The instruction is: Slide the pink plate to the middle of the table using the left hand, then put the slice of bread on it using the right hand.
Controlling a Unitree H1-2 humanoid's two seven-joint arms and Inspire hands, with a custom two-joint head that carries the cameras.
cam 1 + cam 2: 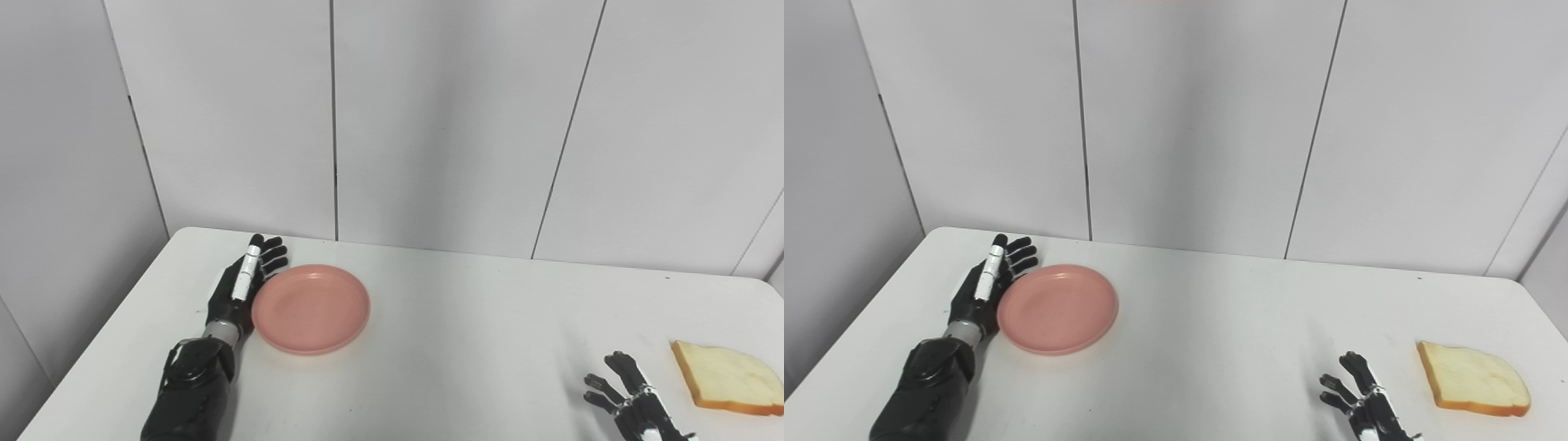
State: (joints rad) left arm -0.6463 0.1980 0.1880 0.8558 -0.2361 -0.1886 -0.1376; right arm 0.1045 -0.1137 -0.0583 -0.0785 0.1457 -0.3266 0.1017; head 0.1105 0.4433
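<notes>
A round pink plate (310,309) lies on the left part of the white table (465,343). My left hand (242,282) rests flat on edge against the plate's left rim, fingers straight and apart, holding nothing. A slice of bread (729,377) with a brown crust lies near the right edge of the table. Low at the bottom right, my right hand (631,398) is open with fingers spread, a short way left of the bread and not touching it. Its palm is cut off by the picture's bottom edge.
Grey wall panels (429,122) stand right behind the table's far edge. The table's left edge runs close beside my left forearm (193,386). Bare white tabletop lies between the plate and the bread.
</notes>
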